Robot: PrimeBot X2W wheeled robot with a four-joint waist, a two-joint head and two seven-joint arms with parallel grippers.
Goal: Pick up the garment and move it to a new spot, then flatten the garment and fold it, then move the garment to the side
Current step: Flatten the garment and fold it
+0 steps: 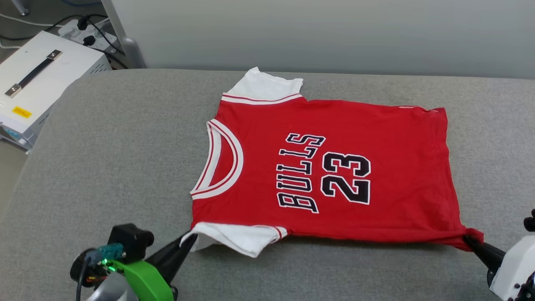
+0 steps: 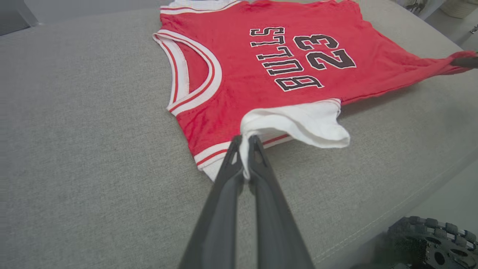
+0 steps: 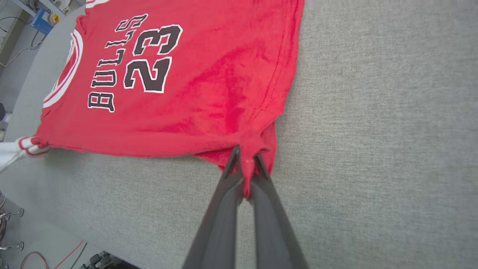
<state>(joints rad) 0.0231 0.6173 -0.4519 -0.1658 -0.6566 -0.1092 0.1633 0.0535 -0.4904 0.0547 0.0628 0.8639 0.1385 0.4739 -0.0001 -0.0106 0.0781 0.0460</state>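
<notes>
Red jersey garment (image 1: 334, 167) lies print-up mid-way across the grey padded table (image 1: 125, 146), its near edge stretched between the left gripper (image 1: 190, 240), clamped on the white sleeve (image 1: 238, 238), and the right gripper (image 1: 468, 240), pinching the hem corner (image 1: 475, 235), apparently to flatten it for folding.

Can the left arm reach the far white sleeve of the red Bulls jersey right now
Probably not. The left gripper is shut on the near white sleeve of the red jersey T-shirt; the path to the far white sleeve looks free, but reaching would drag the cloth.
</notes>
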